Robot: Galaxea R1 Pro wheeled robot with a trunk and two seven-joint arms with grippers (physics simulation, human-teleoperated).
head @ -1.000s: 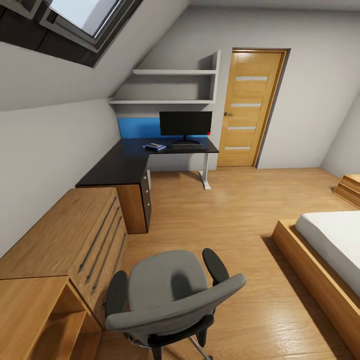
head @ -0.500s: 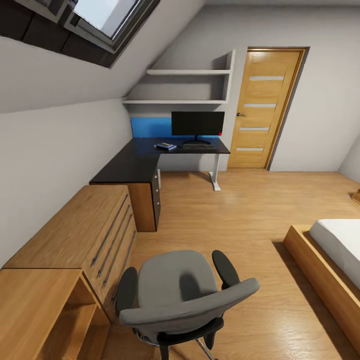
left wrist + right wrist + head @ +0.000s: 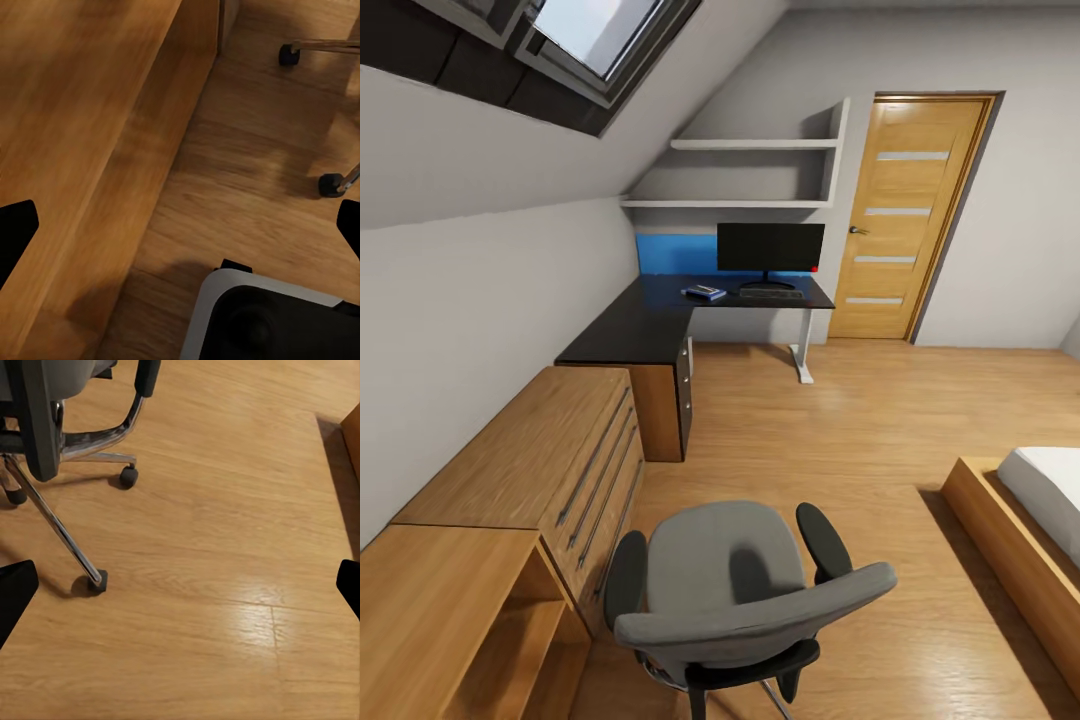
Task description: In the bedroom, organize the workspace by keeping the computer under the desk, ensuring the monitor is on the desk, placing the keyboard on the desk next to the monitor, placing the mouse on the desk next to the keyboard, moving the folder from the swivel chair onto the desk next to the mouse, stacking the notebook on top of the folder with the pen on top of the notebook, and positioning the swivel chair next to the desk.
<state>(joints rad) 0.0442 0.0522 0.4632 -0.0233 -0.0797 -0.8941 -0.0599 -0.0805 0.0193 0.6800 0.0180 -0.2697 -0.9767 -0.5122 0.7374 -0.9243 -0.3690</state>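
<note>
The grey swivel chair [image 3: 725, 570] stands close in front of me, its back toward me and its seat bare. Far off, the black L-shaped desk [image 3: 630, 330] carries the monitor [image 3: 770, 247], with the keyboard [image 3: 771, 294] in front of its foot. To the keyboard's left lies the blue folder [image 3: 703, 293] with a darker thing on top. Mouse and pen are too small to make out; the computer is hidden. The left gripper [image 3: 180, 232] hangs open above the floor beside a chair castor [image 3: 330, 184]. The right gripper [image 3: 180, 589] hangs open above bare planks near the chair's star base [image 3: 75, 442].
Low wooden cabinets [image 3: 530, 470] line the left wall between me and the desk. A wood-framed bed [image 3: 1030, 530] sits at the right and a wooden door [image 3: 905, 215] stands beside the desk. Open plank floor [image 3: 830, 430] runs from chair to desk.
The whole head view has shifted, so desk, door and chair sit further right in the picture and less of the bed shows. Nothing in the room has visibly moved.
</note>
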